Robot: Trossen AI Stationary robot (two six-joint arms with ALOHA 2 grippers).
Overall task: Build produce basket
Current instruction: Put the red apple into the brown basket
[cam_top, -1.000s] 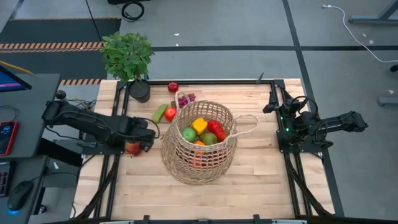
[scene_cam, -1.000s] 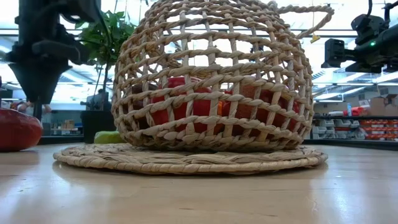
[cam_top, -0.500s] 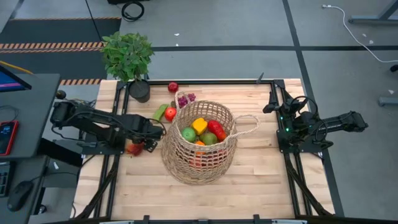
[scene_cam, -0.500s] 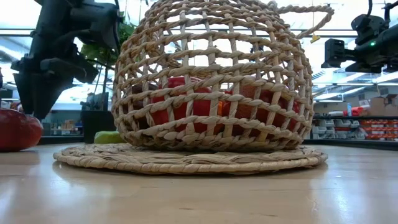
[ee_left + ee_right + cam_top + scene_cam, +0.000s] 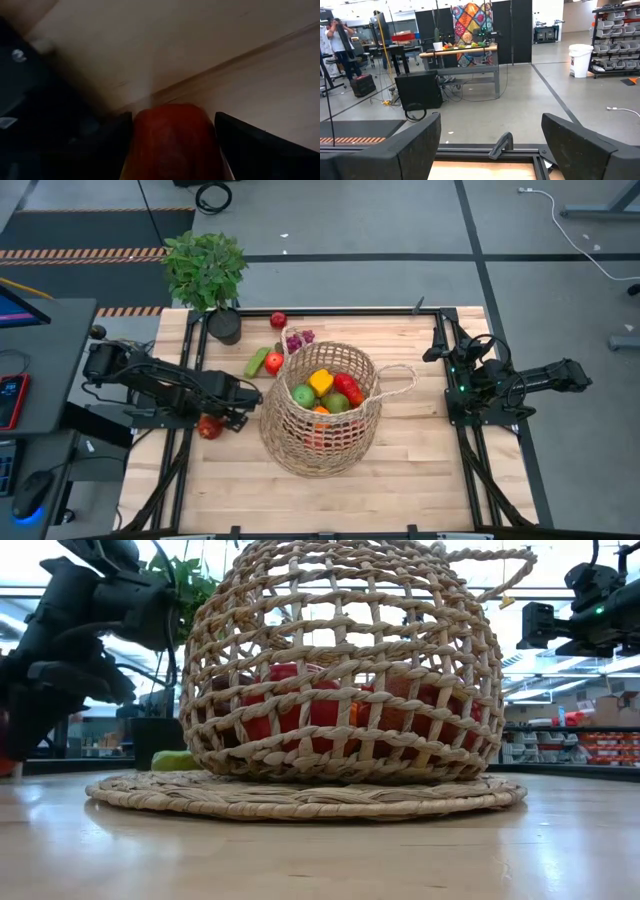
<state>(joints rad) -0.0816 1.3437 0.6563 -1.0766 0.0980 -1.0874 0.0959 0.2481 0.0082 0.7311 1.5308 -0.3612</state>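
The tan wicker basket (image 5: 320, 410) stands mid-table on a woven mat (image 5: 300, 798). It holds a yellow pepper (image 5: 320, 382), a green apple (image 5: 303, 394) and a red pepper (image 5: 349, 388). A red apple (image 5: 278, 320), purple grapes (image 5: 299, 338), a green cucumber (image 5: 257, 361) and a red fruit (image 5: 273, 363) lie on the table behind it. My left gripper (image 5: 216, 418) is left of the basket, open around a dark red fruit (image 5: 172, 145). My right gripper (image 5: 435, 353) is open and empty at the table's right edge. My left gripper has the dark red fruit between its two fingers, one on each of two opposite sides (image 5: 142, 137). The fingers slant down at it toward the table's near left. In the low view the gripper hides the fruit, so I cannot tell whether it rests on the table.
A potted green plant (image 5: 205, 270) stands at the table's far left corner. Black frame rails (image 5: 190, 450) run along the left and right sides. Bare wood (image 5: 420, 470) lies near and right of the basket. A person (image 5: 340, 40) stands far off in the room.
My left gripper has tipped from pointing straight down to a slant. It has come down around the dark red fruit left of the basket. The fruit has shifted a little toward the table's near left.
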